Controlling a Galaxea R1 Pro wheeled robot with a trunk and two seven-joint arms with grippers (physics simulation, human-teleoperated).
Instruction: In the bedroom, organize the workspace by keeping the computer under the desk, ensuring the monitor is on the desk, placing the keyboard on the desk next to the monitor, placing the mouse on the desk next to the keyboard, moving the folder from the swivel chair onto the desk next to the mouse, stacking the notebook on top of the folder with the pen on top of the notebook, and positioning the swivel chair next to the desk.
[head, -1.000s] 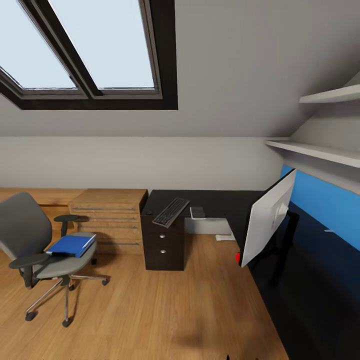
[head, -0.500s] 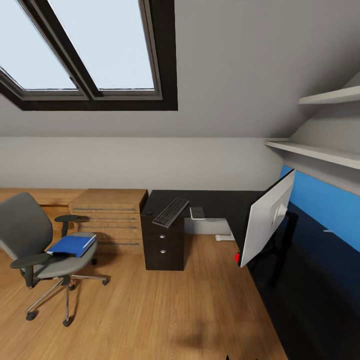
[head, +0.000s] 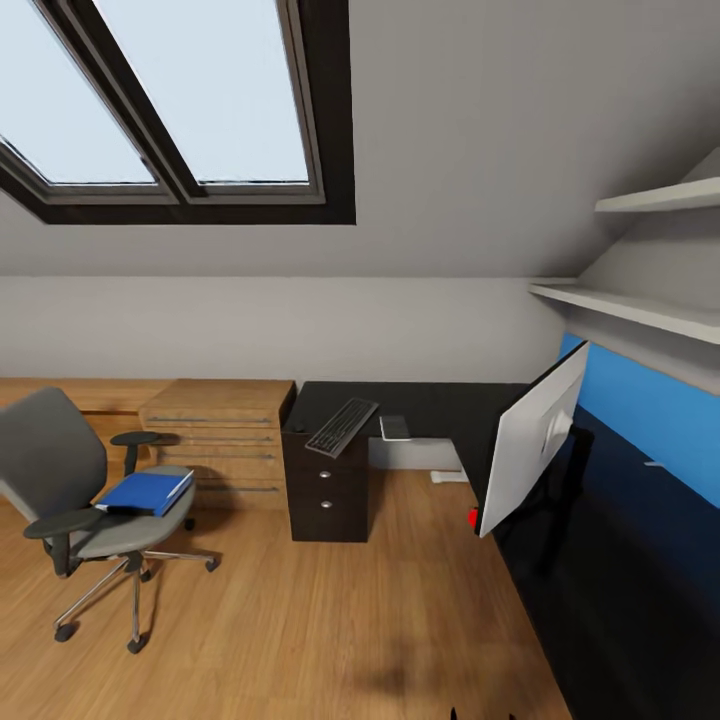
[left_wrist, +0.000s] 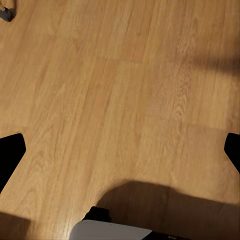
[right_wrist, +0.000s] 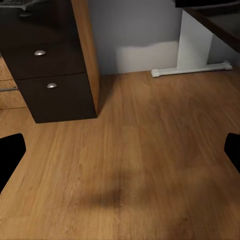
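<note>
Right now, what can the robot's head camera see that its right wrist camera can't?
Head view alone: the swivel chair with the blue folder lying on its seat, the keyboard on the desk, the monitor standing on the desk's nearer wing, the skylight and the wall shelves.

Right wrist view alone: the upright of a white desk leg, and the dark tips of the right end effector, spread wide with nothing between them.

Both: the black drawer unit with silver knobs, and the wooden floor.

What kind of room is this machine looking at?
Probably an attic room used as a home office: a sloped ceiling with a skylight, a black desk carrying a keyboard and monitor, and a swivel chair on a wooden floor.
</note>
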